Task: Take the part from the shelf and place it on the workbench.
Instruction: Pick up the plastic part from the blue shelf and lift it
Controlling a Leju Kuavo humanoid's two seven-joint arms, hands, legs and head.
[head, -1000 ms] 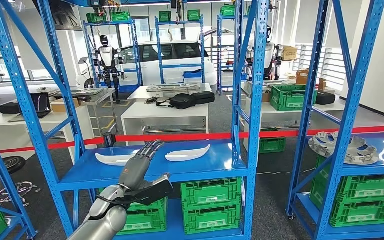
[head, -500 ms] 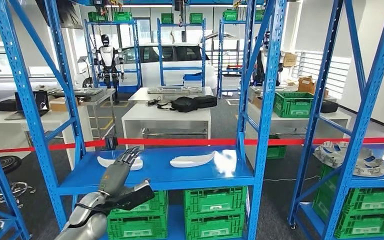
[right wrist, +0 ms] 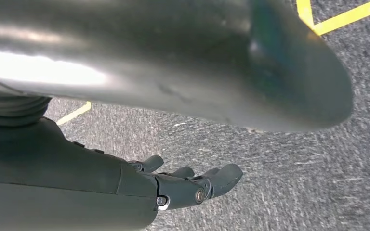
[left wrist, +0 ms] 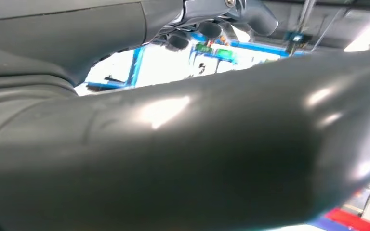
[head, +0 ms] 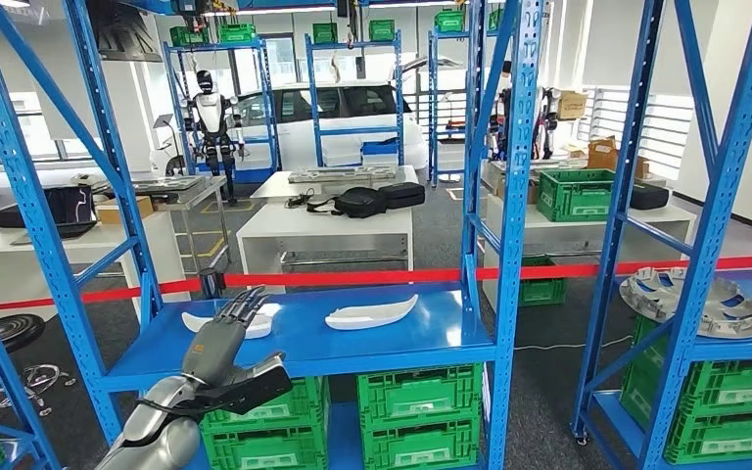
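We have brought our left hand closer, fingers spread and empty, over the nearer white part on the shelf; grasping remains. Our right hand hangs loosely open.

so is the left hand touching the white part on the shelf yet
Cannot tell. In the head view the left hand overlaps the nearer white part, hiding any gap.

- An industrial workshop or robotics test hall.
- Blue steel racks hold green crates.
- Behind the racks: white workbenches, a white car, a humanoid robot.
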